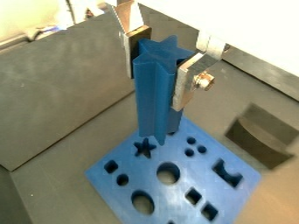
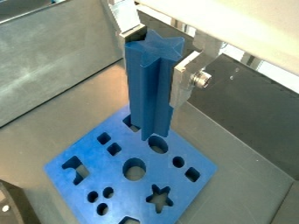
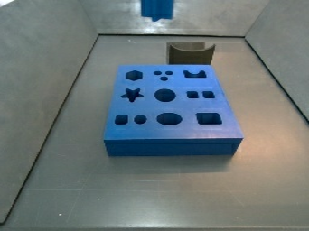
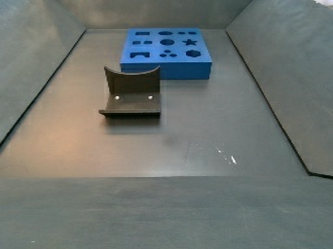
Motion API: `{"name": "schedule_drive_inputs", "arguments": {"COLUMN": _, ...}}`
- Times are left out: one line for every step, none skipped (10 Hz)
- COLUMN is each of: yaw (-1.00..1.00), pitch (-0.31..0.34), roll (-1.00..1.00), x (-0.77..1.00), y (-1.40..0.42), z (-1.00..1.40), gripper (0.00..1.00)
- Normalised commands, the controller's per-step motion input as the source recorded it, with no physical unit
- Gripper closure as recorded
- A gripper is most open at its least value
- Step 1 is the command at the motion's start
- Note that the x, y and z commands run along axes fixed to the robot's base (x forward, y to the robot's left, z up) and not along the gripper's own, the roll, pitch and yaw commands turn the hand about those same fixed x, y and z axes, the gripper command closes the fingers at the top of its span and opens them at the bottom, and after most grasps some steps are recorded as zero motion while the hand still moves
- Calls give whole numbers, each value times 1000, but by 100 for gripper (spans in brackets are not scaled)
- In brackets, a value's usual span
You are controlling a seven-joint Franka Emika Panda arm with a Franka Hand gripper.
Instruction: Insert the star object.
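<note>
Blue star object (image 1: 156,87) upright, pincer (image 1: 158,58) clamped above block (image 1: 176,179)

Your grey floor (image 4: 196,146) carries two things. The big blue holed block (image 3: 169,135) lies flat, near the far edge in a side view (image 4: 169,53). The dark grey curved piece (image 4: 130,94) sits just beside it, apart. The gripper (image 2: 158,52) hangs above the block, resting on nothing.
</note>
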Motion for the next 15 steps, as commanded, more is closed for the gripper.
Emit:
{"name": "schedule_drive_inputs", "arguments": {"yaw": 671, "pitch": -183, "roll": 90, "x": -283, "y": 326, "z": -994, "gripper": 100}}
{"name": "schedule_drive_inputs", "arguments": {"yaw": 620, "pitch": -134, "roll": 61, "x": -177, "y": 394, "z": -1000, "gripper": 100}}
{"name": "schedule_drive_inputs", "arguments": {"yaw": 474, "pitch": -131, "roll": 106, "x": -186, "y": 140, "z": -874, "gripper": 100}}
{"name": "schedule_drive_inputs", "arguments": {"yaw": 346, "pitch": -84, "roll": 113, "x": -91, "y": 29, "z": -709, "gripper": 100}}
{"name": "schedule_drive_inputs", "arguments": {"yaw": 74, "pitch": -20, "roll": 34, "x": -69, "y": 0, "z": -660, "gripper": 100}}
{"name": "schedule_drive_inputs", "arguments": {"yaw": 0, "pitch": 0, "roll": 11, "x": -69, "y": 0, "z": -597, "gripper": 100}}
{"name": "schedule_drive_inputs", "arguments": {"yaw": 0, "pitch": 0, "roll": 0, "x": -51, "y": 0, "z": -523, "gripper": 100}}
{"name": "schedule_drive_inputs", "arguments": {"yaw": 0, "pitch": 0, "roll": 0, "x": -83, "y": 0, "z": -497, "gripper": 100}}
{"name": "schedule_drive_inputs", "arguments": {"yaw": 0, "pitch": 0, "roll": 0, "x": -86, "y": 0, "z": -494, "gripper": 100}}
{"name": "schedule_drive_inputs", "arguments": {"yaw": 0, "pitch": 0, "roll": 0, "x": -77, "y": 0, "z": -460, "gripper": 100}}
{"name": "schedule_drive_inputs", "arguments": {"yaw": -40, "pitch": 0, "roll": 0, "x": -63, "y": 0, "z": -406, "gripper": 100}}
{"name": "schedule_drive_inputs", "arguments": {"yaw": -329, "pitch": 0, "roll": 0, "x": -109, "y": 37, "z": -337, "gripper": 100}}
{"name": "schedule_drive_inputs", "arguments": {"yaw": -306, "pitch": 0, "roll": 0, "x": -60, "y": 40, "z": -303, "gripper": 100}}
{"name": "schedule_drive_inputs", "arguments": {"yaw": -237, "pitch": 0, "roll": 0, "x": -43, "y": 23, "z": -289, "gripper": 100}}
{"name": "schedule_drive_inputs", "arguments": {"yaw": -89, "pitch": 0, "roll": 0, "x": 0, "y": 14, "z": -297, "gripper": 100}}
